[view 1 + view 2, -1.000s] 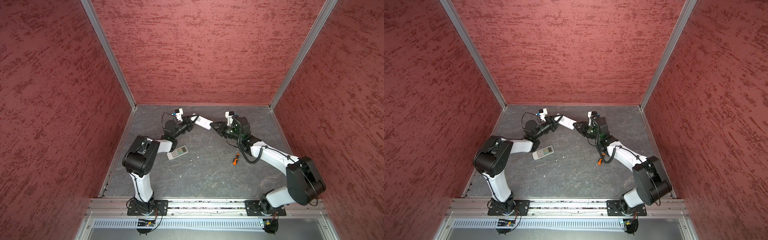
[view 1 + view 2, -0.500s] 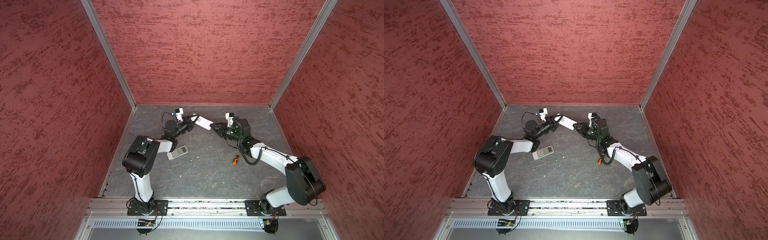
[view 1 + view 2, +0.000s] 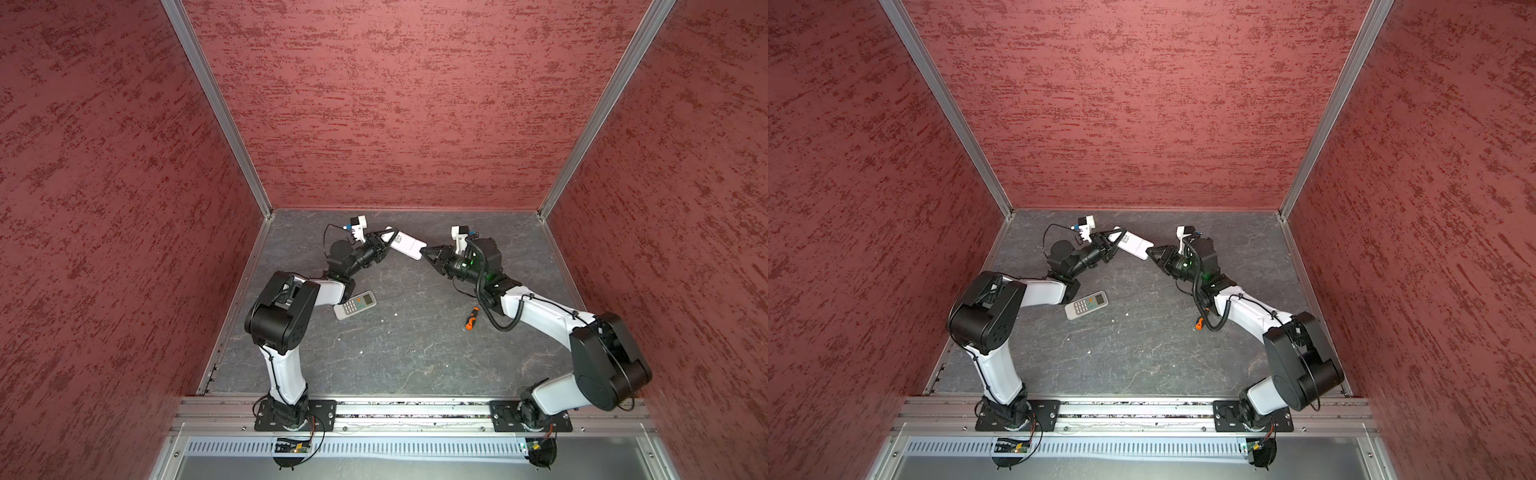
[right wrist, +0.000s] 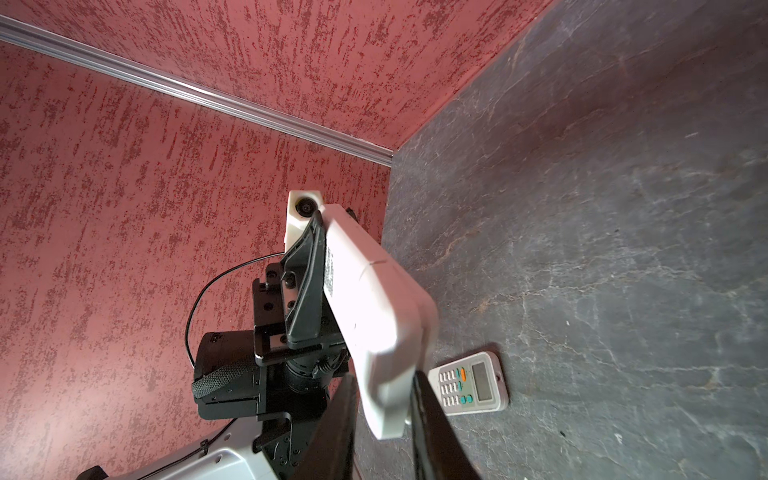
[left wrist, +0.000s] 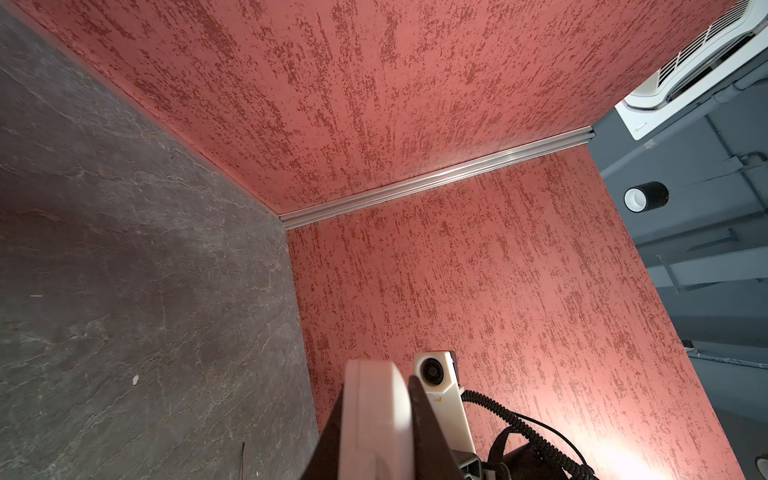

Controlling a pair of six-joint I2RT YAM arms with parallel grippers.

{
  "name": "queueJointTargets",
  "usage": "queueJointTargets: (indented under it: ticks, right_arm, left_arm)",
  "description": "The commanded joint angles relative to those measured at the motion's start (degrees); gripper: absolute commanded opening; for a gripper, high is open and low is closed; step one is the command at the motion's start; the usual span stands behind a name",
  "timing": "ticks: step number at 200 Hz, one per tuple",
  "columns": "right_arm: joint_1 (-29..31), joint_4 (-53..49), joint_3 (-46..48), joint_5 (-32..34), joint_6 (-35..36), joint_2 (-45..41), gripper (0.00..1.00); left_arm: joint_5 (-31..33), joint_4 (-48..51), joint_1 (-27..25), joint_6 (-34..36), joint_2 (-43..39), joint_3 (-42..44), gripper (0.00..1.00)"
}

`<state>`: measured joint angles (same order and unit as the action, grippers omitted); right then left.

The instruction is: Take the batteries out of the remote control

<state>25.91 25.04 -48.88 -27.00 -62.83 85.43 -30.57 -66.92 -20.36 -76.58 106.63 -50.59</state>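
Left claw (image 3: 390, 240) (image 3: 1117, 239): clenched on one end of the white remote (image 3: 409, 245) (image 3: 1136, 245). In the left wrist view its dark fingers (image 5: 424, 419) lie against both flat faces of the casing (image 5: 374, 415).

Right claw (image 3: 426, 252) (image 3: 1149, 250): faces the left claw, with the remote between them. In the right wrist view its fingers (image 4: 432, 424) flank the remote's free end and sit close against it. I cannot tell whether they pinch it or stand just off it.

White remote: held in the air between the two claws and clear of the table. Its plain back (image 4: 365, 299) faces up, with a printed label and a thin seam across it.

Batteries: none can be seen in any view. I cannot tell whether any sit inside the white remote.

Second remote (image 3: 355, 304) (image 3: 1086, 304) (image 4: 469, 384): lies flat on the table with keys and screen up. It is nearer the arm bases than the left claw and below it, beside that arm's elbow and well apart from both claws.

Screwdriver (image 3: 471, 318) (image 3: 1200, 323): orange and black, lying on the table nearer the arm bases than the right claw, beside that arm's coiled cable.

Table (image 3: 395, 353): a dark, veined surface beneath both claws.

Back wall (image 3: 395, 124): red and textured, just beyond both claws.
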Motion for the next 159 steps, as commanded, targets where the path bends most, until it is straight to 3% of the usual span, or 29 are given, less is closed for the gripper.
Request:
queueJointTargets:
  ticks: [1,159]
  right_arm:
    - [-0.1,4.2,0.3,-1.5,-1.7,-1.4,0.24]
    - [-0.1,0.4,-0.1,-0.7,-1.4,-1.8,0.19]
  left_arm:
    - [-0.4,-0.4,-0.3,1.5,1.0,-0.9,0.00]
    - [-1.3,0.2,-0.7,3.8,0.6,-1.3,0.00]
